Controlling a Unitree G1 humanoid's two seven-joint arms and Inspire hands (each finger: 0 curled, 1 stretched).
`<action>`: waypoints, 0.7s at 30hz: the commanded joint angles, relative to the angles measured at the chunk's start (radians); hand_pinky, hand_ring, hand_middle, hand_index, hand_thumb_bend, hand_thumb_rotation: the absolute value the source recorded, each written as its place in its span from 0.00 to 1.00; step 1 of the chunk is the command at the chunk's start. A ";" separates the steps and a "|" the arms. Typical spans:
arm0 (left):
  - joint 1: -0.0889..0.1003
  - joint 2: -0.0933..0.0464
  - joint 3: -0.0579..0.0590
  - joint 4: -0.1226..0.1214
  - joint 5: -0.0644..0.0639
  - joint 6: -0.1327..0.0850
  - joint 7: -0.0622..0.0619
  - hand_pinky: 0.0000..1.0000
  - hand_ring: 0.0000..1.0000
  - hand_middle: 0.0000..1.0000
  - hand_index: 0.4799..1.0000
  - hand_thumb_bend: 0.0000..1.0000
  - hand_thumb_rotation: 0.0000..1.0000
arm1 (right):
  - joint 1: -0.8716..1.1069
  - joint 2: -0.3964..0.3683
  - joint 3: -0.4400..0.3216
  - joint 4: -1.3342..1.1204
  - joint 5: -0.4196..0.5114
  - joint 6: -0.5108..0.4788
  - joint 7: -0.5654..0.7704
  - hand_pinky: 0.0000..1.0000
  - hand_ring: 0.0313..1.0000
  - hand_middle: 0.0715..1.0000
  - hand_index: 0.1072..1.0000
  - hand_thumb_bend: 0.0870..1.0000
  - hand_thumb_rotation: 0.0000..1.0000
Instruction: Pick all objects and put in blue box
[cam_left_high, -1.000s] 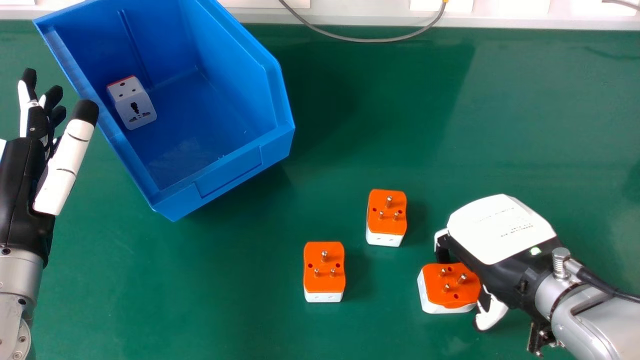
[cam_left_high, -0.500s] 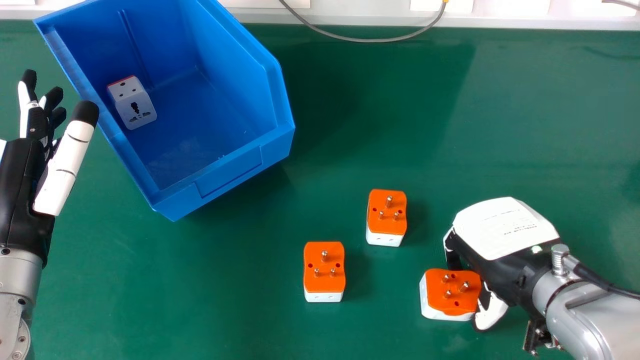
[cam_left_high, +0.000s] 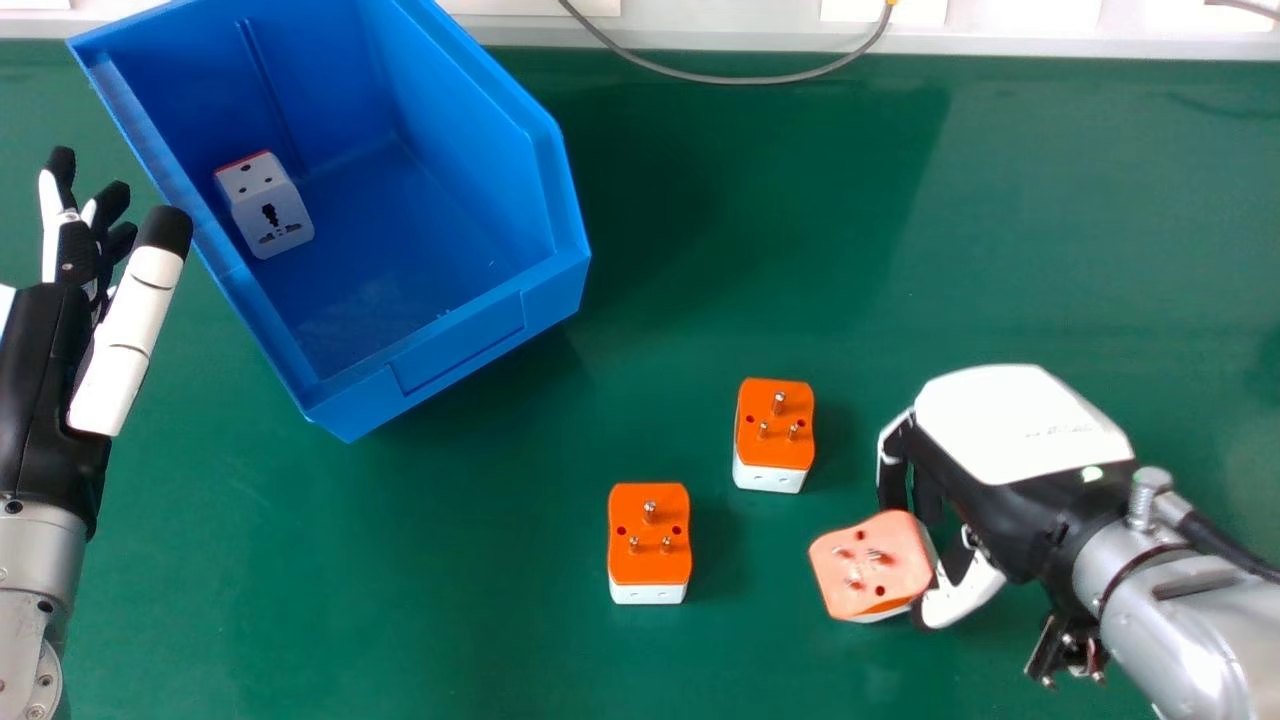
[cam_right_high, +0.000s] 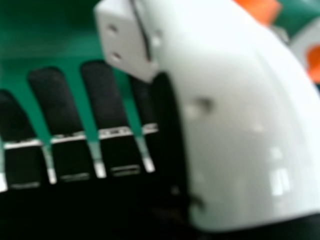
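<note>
Right fingers (cam_left_high: 892, 484) seemingly pinch one adapter (cam_left_high: 868, 568), clear of box rim (cam_left_high: 450, 345).

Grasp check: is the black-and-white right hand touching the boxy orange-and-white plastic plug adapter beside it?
Touching. In the head view, the right hand's thumb meets the tilted plug adapter's edge, with no table showing between.

My bench (cam_left_high: 430, 600) is plain green. By its far edge, the box (cam_left_high: 460, 345) is solid blue; the adapter (cam_left_high: 265, 205) inside is white, red-edged, black-slotted. Farther from that edge, three plugs (cam_left_high: 648, 565) wear orange over white. My right hand (cam_left_high: 1025, 425) is black and white.
</note>
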 joint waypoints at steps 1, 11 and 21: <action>-0.014 0.006 0.002 -0.008 -0.014 -0.007 0.001 0.91 0.96 0.98 0.96 0.67 0.94 | -0.002 -0.014 -0.044 -0.111 0.020 0.001 0.024 0.22 0.35 0.46 0.47 0.46 0.00; -0.013 0.013 -0.012 0.004 0.005 -0.027 0.006 0.93 0.97 0.99 0.99 0.58 0.93 | -0.147 0.064 -0.074 -0.296 0.117 -0.008 0.080 0.10 0.17 0.44 0.43 0.46 0.00; 0.059 -0.014 -0.011 -0.083 -0.009 -0.023 0.010 0.93 0.97 0.99 1.00 0.60 0.93 | -0.370 0.164 -0.010 -0.054 0.202 -0.196 -0.159 0.03 0.06 0.43 0.42 0.47 0.00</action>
